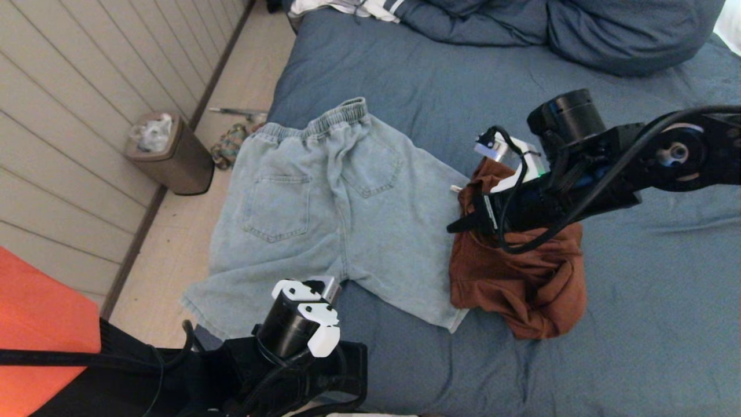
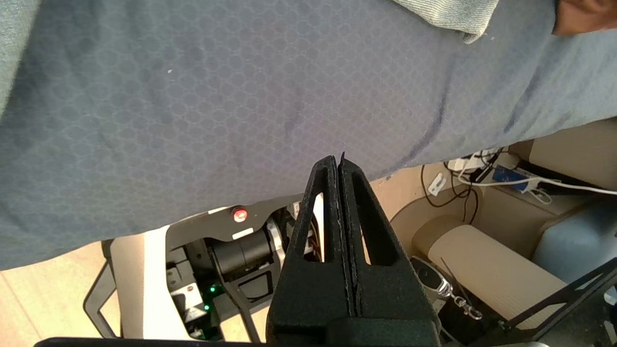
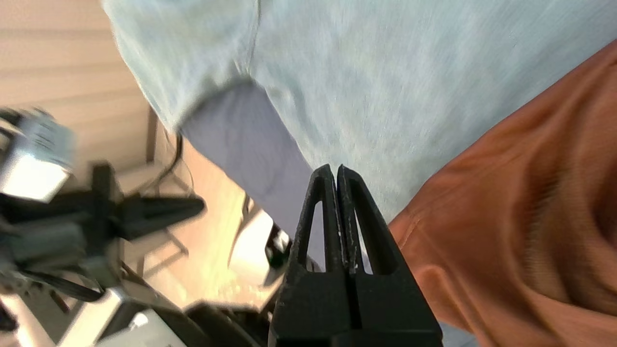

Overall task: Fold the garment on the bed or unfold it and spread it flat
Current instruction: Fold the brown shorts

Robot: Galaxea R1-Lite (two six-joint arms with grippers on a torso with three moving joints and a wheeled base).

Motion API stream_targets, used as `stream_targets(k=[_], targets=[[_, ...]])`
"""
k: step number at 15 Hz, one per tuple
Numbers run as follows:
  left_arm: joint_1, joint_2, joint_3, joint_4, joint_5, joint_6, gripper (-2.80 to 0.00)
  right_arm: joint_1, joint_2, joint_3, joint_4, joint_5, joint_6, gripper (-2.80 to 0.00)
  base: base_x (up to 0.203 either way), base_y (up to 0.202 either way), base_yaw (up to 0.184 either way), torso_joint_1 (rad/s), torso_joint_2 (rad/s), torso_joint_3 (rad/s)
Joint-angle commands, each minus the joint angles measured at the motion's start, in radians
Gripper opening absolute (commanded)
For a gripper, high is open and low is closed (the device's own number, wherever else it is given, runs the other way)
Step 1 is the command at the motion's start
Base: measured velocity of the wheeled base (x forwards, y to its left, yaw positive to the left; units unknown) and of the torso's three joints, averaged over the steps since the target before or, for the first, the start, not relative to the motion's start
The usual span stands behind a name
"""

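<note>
Light denim shorts [image 1: 324, 214] lie spread flat, back pockets up, on the left part of the slate-blue bed [image 1: 637, 324]. A crumpled rust-brown garment [image 1: 521, 278] sits just right of them, overlapping the shorts' right leg. My right gripper [image 1: 457, 227] hovers over the brown garment's left edge, pointing toward the shorts. In the right wrist view it [image 3: 336, 168] is shut and empty, above the seam between shorts [image 3: 385, 72] and brown cloth [image 3: 530, 193]. My left gripper [image 2: 336, 161] is shut and empty, parked at the bed's near edge below the shorts.
Blue pillows [image 1: 608, 35] and a white striped garment [image 1: 347, 7] lie at the head of the bed. A brown trash bin [image 1: 173, 153] and small clutter [image 1: 231, 145] stand on the floor by the panelled wall. An orange surface [image 1: 40, 307] is at near left.
</note>
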Motion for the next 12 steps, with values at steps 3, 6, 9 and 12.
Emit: stream_targets(k=[3,6,9,12], targets=[[0.0,0.012,-0.001,-0.003,-0.001,-0.009,-2.8,-0.218,-0.099,-0.009,0.013,-0.003,-0.001,-2.8,0.0,0.0,0.0,0.0,0.0,0.0],[0.0,0.014,0.002,-0.003,-0.005,-0.01,-2.8,-0.414,-0.139,0.081,0.044,-0.005,-0.047,-2.8,0.0,0.0,0.0,0.0,0.0,0.0],[-0.001,0.011,0.006,-0.003,-0.005,-0.01,-2.8,-0.507,-0.161,0.214,0.044,-0.007,-0.084,-2.8,0.0,0.0,0.0,0.0,0.0,0.0],[-0.001,-0.001,0.009,-0.003,-0.005,-0.011,-2.8,-0.507,-0.099,0.235,0.042,-0.02,-0.082,-2.8,0.0,0.0,0.0,0.0,0.0,0.0]])
